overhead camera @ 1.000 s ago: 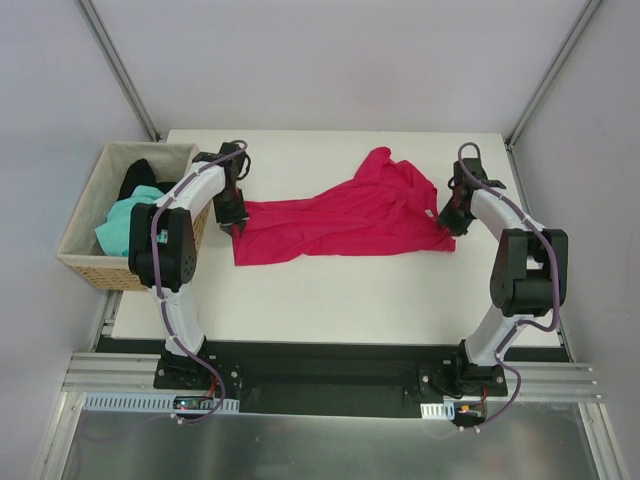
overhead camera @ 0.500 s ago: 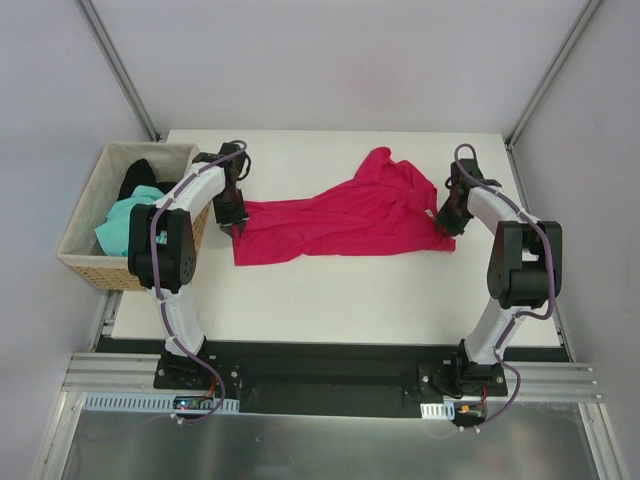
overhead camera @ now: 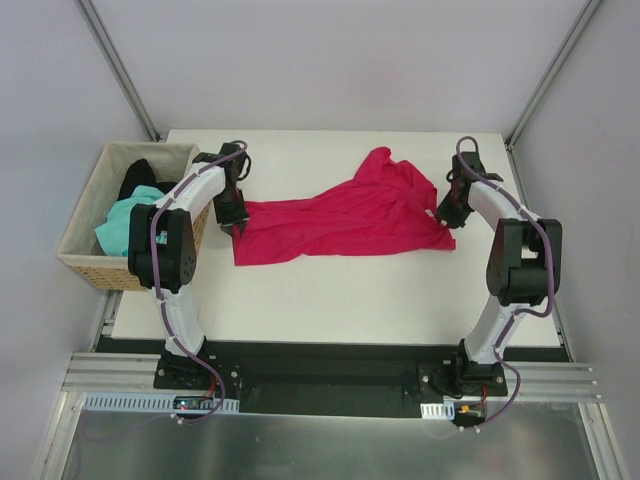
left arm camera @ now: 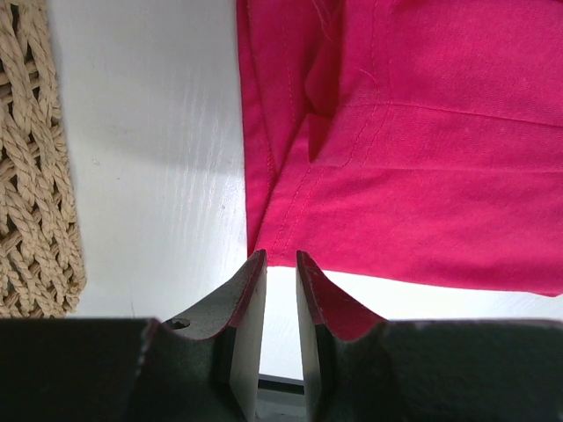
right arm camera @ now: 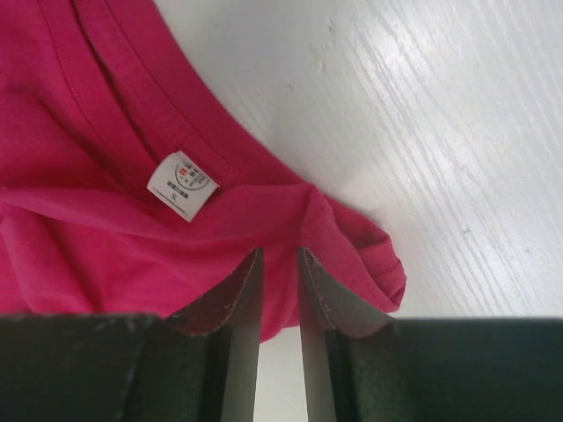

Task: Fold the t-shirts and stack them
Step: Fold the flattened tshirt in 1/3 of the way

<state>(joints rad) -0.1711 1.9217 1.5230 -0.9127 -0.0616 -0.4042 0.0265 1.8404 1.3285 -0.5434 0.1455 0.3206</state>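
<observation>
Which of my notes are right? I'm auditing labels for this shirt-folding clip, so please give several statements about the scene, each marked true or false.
1. The crimson t-shirt lies rumpled on the table, not folded. True.
2. The mint-green shirt lies on the table too. False: the mint-green t-shirt sits in the wicker basket with the black t-shirt.
3. A white label shows by the crimson t-shirt's collar. True.
4. One arm hangs over the basket. False: the left gripper is at the crimson t-shirt's left edge, beside the basket.
5. The other arm is clear of all cloth. False: the right gripper pinches a bunch of the crimson t-shirt.
</observation>
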